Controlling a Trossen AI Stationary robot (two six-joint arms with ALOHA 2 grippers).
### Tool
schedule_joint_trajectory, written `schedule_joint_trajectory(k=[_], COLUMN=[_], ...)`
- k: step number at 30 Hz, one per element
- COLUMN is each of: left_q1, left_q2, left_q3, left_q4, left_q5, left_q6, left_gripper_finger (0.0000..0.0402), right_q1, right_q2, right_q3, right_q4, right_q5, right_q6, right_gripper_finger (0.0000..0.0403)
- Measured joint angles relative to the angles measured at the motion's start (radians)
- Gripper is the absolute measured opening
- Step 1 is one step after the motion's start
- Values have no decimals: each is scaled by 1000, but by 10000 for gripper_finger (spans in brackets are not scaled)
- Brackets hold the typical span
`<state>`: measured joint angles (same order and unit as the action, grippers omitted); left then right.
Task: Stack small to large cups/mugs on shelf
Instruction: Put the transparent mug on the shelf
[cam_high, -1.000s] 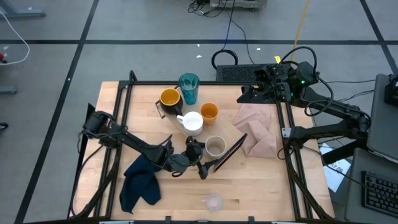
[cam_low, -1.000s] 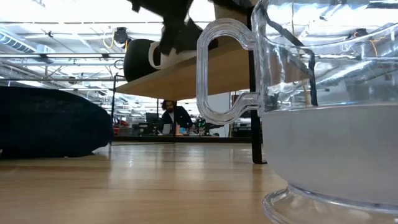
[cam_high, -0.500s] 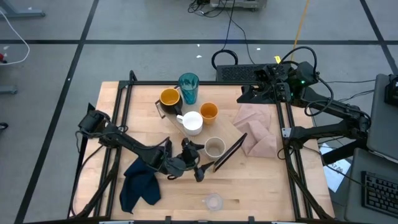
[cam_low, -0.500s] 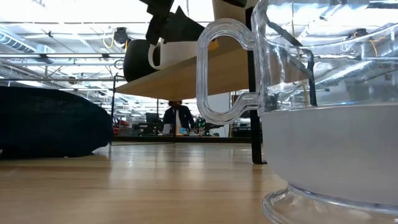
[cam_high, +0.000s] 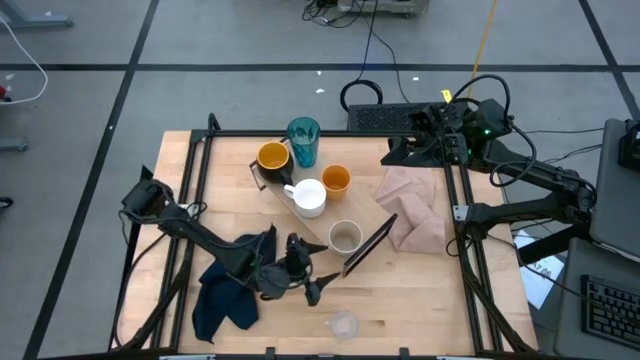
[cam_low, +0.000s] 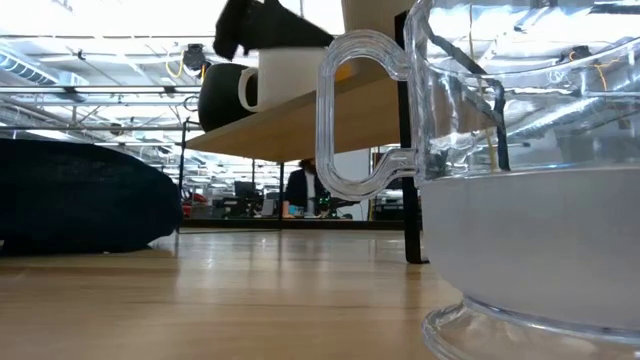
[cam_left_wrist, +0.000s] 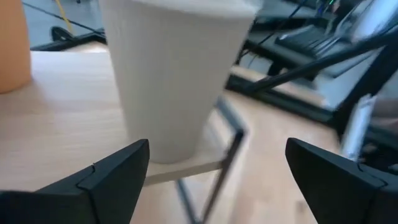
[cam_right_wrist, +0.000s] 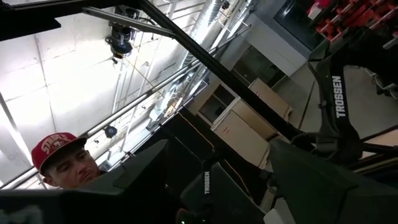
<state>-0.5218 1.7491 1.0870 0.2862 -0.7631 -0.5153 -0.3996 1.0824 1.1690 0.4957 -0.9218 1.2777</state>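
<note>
Now the left gripper (cam_high: 305, 286) has backed off the shelf (cam_low: 300, 125) toward its near side. It is released, fingers spread wide, nothing between them. Half a second ago it was right at the beige-grey cup (cam_high: 345, 236); now it sits apart from it, at shelf height just off the shelf's near end.

- Nearest, well in front of the shelf: the clear mug (cam_high: 343, 324) stands alone on the table, not yet shelved.
- On the shelf's near end: the beige-grey cup is upright and free-standing, unmoved since the gripper let go. The left wrist view looks straight at it, past the open fingers.
- Further along the shelf: the white mug (cam_high: 308, 196), then the small orange cup (cam_high: 336, 179).
- Far end of the shelf: the yellow-orange mug (cam_high: 272, 157) and the teal tumbler (cam_high: 303, 140) beside it.
- Past the shelf's far right: the right gripper (cam_high: 432, 140) is parked by the table's corner, fingers apart, empty.

My read: the beige-grey cup placement is done and this is the retreat. Five of six are on the shelf. The clear mug looks like the remaining pick, and the left arm is closest to it. Can't confirm from here that the size order is correct.
</note>
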Motion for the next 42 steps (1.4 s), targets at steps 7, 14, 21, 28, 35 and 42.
schedule_joint_trajectory(k=[7, 14, 21, 28, 35, 42], left_q1=[-52, -82, -117, -121, -120, -120], left_q2=[-95, -161, -174, -174, -174, -174], left_q3=[0, 0, 0, 0, 0, 0], left_q4=[3, 62, 258, 308, 308, 307], left_q5=[62, 243, 274, 380, 424, 458], left_q6=[-218, -353, -339, -420, -489, -527], left_gripper_finger=[370, 371, 369, 366, 365, 365], right_q1=[2, 47, 262, 558, 795, 909], right_q2=[0, 0, 14, 40, 78, 166], right_q3=[0, 0, 0, 0, 0, 0], right_q4=[0, -50, -169, -230, -495, -644], right_q5=[36, 147, 221, 416, 645, 772], right_q6=[-17, -86, -154, -248, -325, -270], right_gripper_finger=[270, 270, 270, 270, 270, 267])
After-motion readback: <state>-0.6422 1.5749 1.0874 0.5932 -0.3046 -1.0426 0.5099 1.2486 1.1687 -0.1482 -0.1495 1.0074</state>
